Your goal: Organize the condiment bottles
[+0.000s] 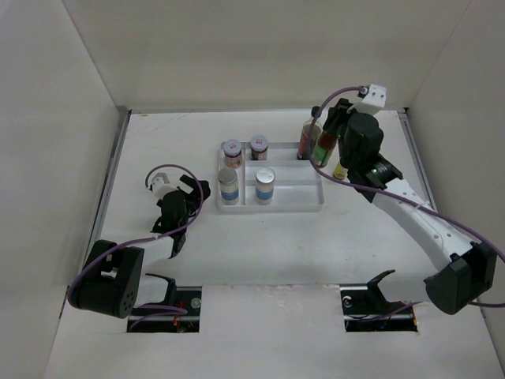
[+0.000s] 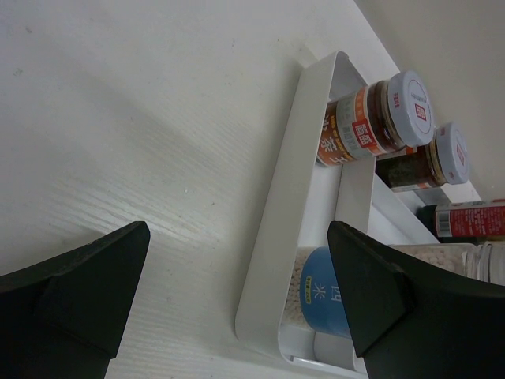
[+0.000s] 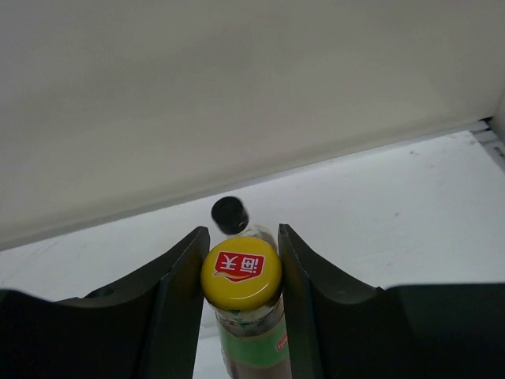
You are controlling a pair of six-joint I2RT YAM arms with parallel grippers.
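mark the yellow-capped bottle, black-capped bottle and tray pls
Yellow-capped bottle [image 3: 241,272]: right wrist view, top of its cap.
Black-capped bottle [image 3: 229,213]: right wrist view, its cap.
Tray [image 2: 272,229]: left wrist view, its outer side wall.

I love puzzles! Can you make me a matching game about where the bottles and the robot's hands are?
1. yellow-capped bottle
2. silver-lidded jars
3. spice jars
4. left hand

A. front row of the tray
B. open, beside the tray
C. gripped by the right hand
D. back row of the tray, left end

Pairs: 1-C, 2-A, 3-D, 4-B
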